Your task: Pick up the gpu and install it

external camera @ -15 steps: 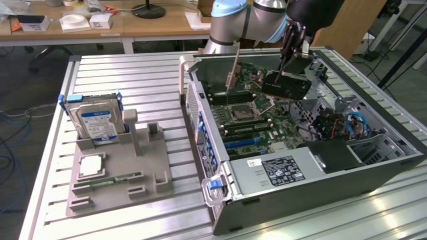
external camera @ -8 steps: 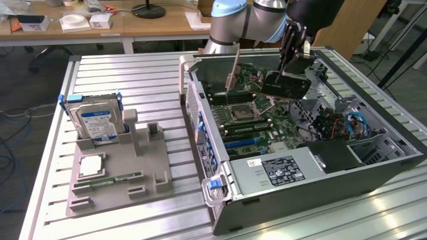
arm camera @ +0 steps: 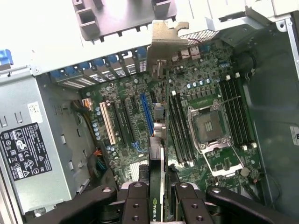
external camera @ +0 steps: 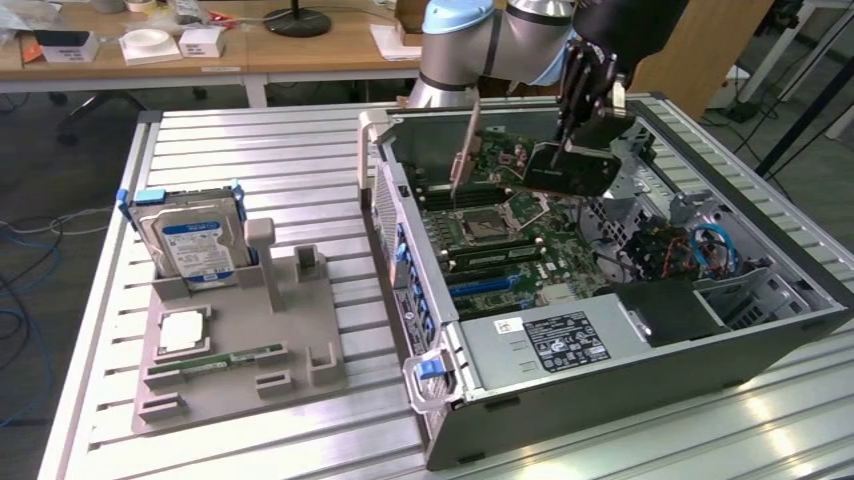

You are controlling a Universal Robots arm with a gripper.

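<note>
**Gpu held over the open case, not yet seated**

Transport is the step in hand. The gripper (external camera: 585,118) hangs above the case (external camera: 614,425), over its far half, with the gpu (external camera: 571,170) clamped beneath it. The card is clear of the motherboard (external camera: 514,245) inside the case and sits in no slot.

The wrist view shows the grip. Both fingers (arm camera: 135,205) are part closed, pressing the two faces of the gpu (arm camera: 159,186), which is seen edge-on. Its bracket (arm camera: 164,39) points at the case's rear wall. That view also shows the candidate slots, one blue (arm camera: 146,114) and one white (arm camera: 107,123), both off to one side of the card's line.

The exterior view alone shows the height, with a clear gap between card and board.

As I judge it, installing calls for the card's edge lined up along a slot, the bracket met to the rear opening, then a straight press down.
</note>
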